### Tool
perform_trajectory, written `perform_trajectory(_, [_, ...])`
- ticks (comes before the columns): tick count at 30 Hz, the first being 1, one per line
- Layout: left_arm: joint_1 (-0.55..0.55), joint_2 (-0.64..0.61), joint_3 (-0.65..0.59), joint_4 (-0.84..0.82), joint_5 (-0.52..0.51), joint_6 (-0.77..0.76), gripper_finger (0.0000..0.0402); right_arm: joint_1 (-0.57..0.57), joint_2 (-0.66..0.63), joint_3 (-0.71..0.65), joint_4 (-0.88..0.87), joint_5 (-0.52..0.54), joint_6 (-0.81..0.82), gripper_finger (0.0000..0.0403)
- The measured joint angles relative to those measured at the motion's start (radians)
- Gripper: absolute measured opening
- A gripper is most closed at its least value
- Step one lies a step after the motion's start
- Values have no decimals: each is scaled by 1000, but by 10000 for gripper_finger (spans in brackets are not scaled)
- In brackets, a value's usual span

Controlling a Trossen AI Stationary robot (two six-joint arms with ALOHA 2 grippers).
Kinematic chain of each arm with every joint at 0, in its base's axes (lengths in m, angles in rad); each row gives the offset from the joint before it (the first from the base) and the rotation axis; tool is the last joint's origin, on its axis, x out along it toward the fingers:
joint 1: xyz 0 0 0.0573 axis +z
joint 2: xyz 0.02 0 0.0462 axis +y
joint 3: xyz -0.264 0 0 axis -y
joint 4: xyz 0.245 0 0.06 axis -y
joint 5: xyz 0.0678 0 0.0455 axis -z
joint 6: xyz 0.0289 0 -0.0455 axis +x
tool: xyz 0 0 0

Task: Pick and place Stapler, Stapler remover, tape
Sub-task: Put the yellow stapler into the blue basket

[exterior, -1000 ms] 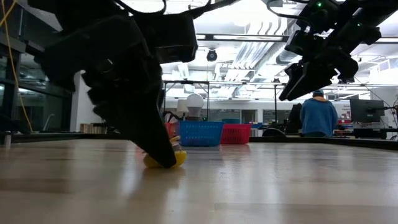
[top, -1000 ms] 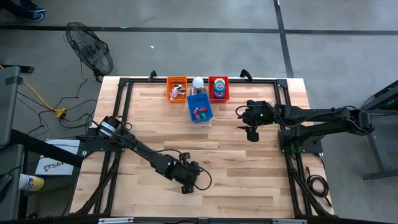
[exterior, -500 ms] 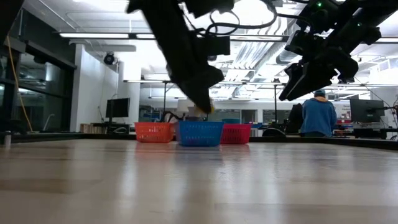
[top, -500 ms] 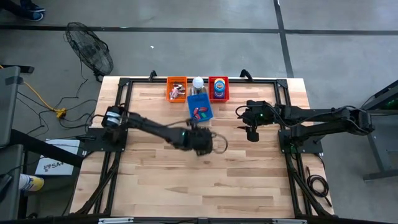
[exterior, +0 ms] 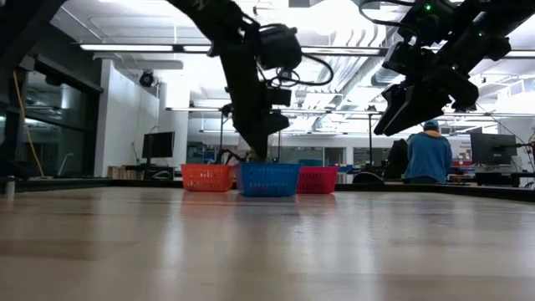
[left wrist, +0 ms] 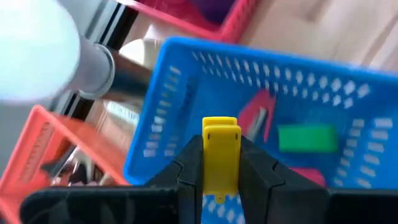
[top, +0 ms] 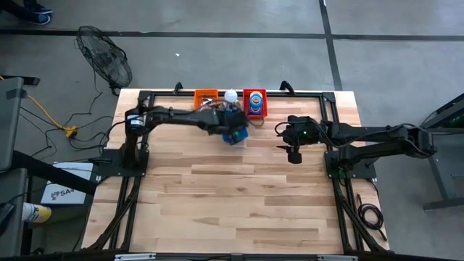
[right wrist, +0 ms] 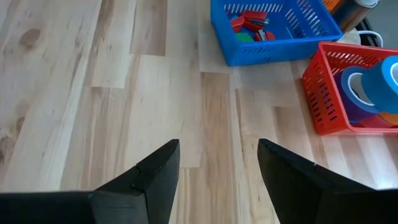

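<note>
Left gripper [left wrist: 221, 180] clamps yellow stapler [left wrist: 220, 152] over blue basket [left wrist: 186, 74] | I centre, lower, then release | right gripper [right wrist: 217, 165] gapes empty, waiting beside the baskets

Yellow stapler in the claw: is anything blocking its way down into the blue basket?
Nothing visible blocks it. The left claw holds the yellow stapler right above the open blue basket. Red and green items lie inside, but there is bare space on the basket floor.
</note>
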Motion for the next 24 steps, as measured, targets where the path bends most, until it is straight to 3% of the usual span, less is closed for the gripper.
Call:
perform_trajectory(11, [122, 0, 2, 64, 251, 43, 57, -15, 0, -1, 4, 0, -3, 208])
perform_trajectory(15, [123, 0, 2, 64, 275, 47, 63, -15, 0, -1, 5, 0, -3, 208])
perform_trajectory(24, [123, 0, 2, 66, 276, 58, 216, -15, 0, -1, 4, 0, -20, 208])
